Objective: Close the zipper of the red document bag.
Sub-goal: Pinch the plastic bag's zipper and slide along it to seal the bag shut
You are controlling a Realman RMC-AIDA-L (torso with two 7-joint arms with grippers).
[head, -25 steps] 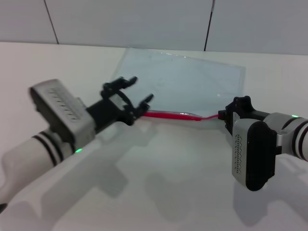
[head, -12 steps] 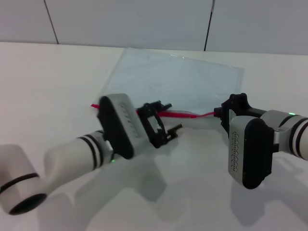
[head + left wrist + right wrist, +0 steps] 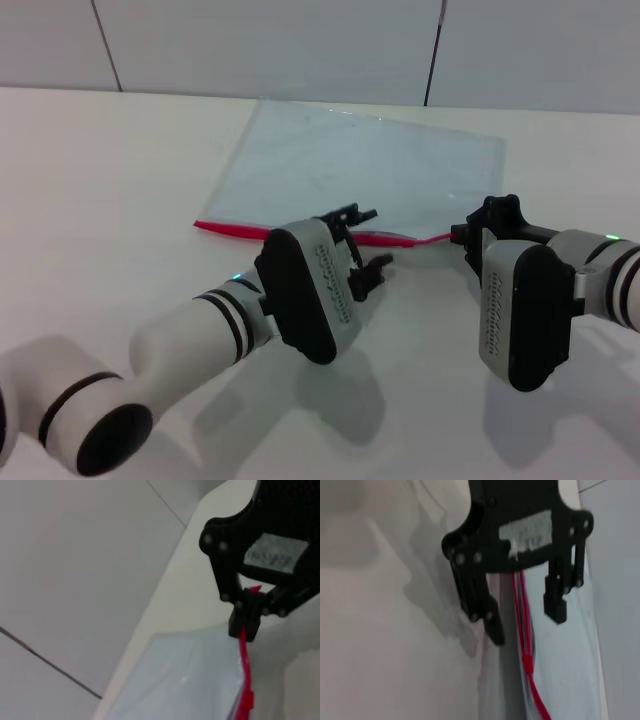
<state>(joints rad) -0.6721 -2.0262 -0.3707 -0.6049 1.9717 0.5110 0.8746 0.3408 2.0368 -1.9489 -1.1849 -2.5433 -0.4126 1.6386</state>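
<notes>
The red document bag [image 3: 370, 165] lies flat on the white table, a pale translucent pouch with its red zipper [image 3: 240, 228] along the near edge. My left gripper [image 3: 366, 238] is open at the zipper's right half. In the right wrist view its fingers [image 3: 490, 625] straddle the red strip [image 3: 526, 650]. My right gripper [image 3: 462, 237] is shut on the zipper's right end, and the left wrist view shows it [image 3: 246, 620] pinching the red strip [image 3: 245, 665] at the bag's corner [image 3: 190, 680]. I cannot make out the slider pull.
The white table [image 3: 120, 160] runs back to a grey panelled wall [image 3: 300, 45] just behind the bag. My left forearm [image 3: 200, 340] crosses the near middle of the table, and the right wrist housing [image 3: 525, 315] sits at the near right.
My left arm has swung rightward along the zipper from the bag's left end to near the right gripper. The zipper's left part now shows. The right gripper has stayed in place.
</notes>
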